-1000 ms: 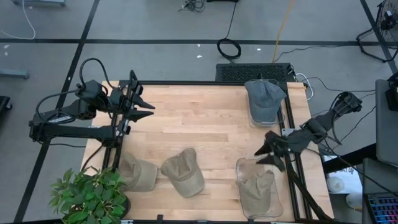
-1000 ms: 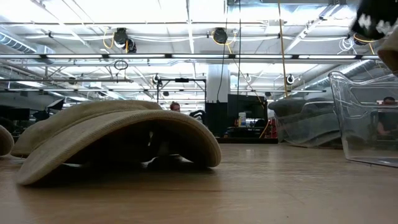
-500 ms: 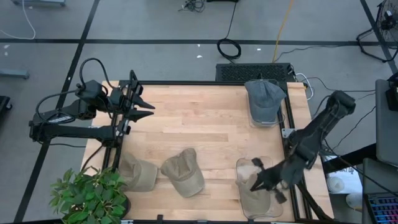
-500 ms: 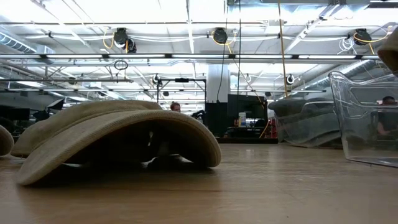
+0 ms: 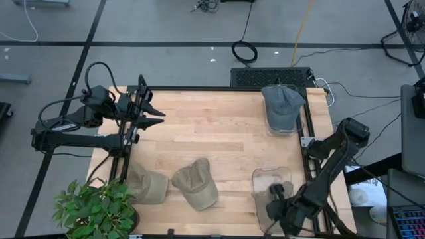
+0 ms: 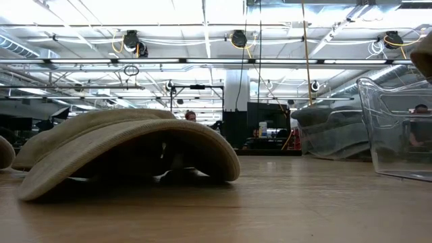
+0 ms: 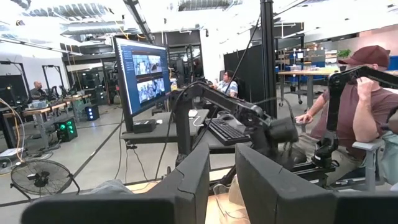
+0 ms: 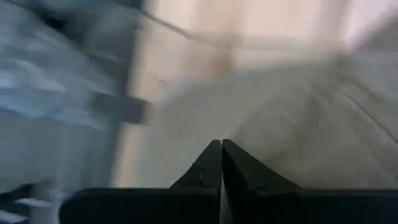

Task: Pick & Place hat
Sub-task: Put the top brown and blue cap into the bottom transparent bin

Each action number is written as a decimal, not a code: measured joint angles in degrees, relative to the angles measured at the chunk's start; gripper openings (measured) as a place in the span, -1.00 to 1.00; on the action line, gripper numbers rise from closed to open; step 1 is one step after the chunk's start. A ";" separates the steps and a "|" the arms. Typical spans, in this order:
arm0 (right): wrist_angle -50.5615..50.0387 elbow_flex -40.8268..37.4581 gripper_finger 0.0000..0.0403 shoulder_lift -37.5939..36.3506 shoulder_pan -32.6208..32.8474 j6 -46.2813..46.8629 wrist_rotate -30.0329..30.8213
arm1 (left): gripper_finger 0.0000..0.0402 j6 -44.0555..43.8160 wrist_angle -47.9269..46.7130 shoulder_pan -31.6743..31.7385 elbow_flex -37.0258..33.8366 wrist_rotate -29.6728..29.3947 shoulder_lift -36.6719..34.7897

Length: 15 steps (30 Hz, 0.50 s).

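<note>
Two tan hats [image 5: 194,184] lie at the table's near edge, a third [image 5: 272,206] in a clear bin [image 5: 255,176] under the right gripper [image 5: 275,216], its fingers pressed together, empty. Farther back, the left gripper [image 5: 158,117] waits, narrowly parted, opposite a grey cap [image 5: 282,105].

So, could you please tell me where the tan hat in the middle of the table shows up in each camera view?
High view: the tan hat lies near the table's front edge, between another tan hat and the clear bin.
Low view: it fills the left half, brim arched on the wood.
Left wrist view: not in it.
Right wrist view: cannot tell.
Shared landmark: the clear bin, at the right edge in the low view.
</note>
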 joint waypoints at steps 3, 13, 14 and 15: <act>-6.17 -1.10 -1.00 1.21 -0.89 4.75 0.49 | -0.56 0.00 0.00 0.01 0.00 0.00 0.00; -5.49 -5.47 -1.00 1.57 -3.17 7.85 -3.90 | -0.56 0.00 0.00 0.01 0.00 -0.01 -0.02; -5.55 -5.46 -1.00 1.42 -3.38 7.86 -4.04 | -0.56 0.00 0.00 -0.01 0.00 -0.01 0.00; -5.70 -5.41 -1.00 1.13 -3.58 7.85 -4.06 | -0.56 0.00 0.00 0.01 0.00 0.01 0.00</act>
